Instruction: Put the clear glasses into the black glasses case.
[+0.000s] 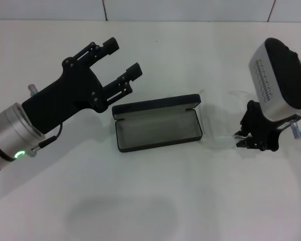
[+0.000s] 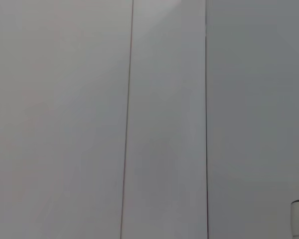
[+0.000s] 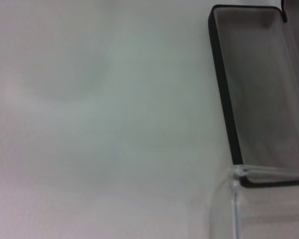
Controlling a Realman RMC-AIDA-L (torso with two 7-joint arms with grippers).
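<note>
Gripping: right gripper [image 1: 242,141] pinches the clear glasses [image 1: 218,128] at the table [image 1: 155,201].
Case: black glasses case [image 1: 158,131] lies open, just beside that gripper.
Left gripper [image 1: 121,59]: fingers spread, raised beyond the case.

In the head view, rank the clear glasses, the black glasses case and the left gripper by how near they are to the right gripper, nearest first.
1. The clear glasses: on the table right beside the right gripper, between it and the case.
2. The black glasses case: open at the table's middle, past the glasses.
3. The left gripper: open, raised beyond the case's far end, on the left.
</note>
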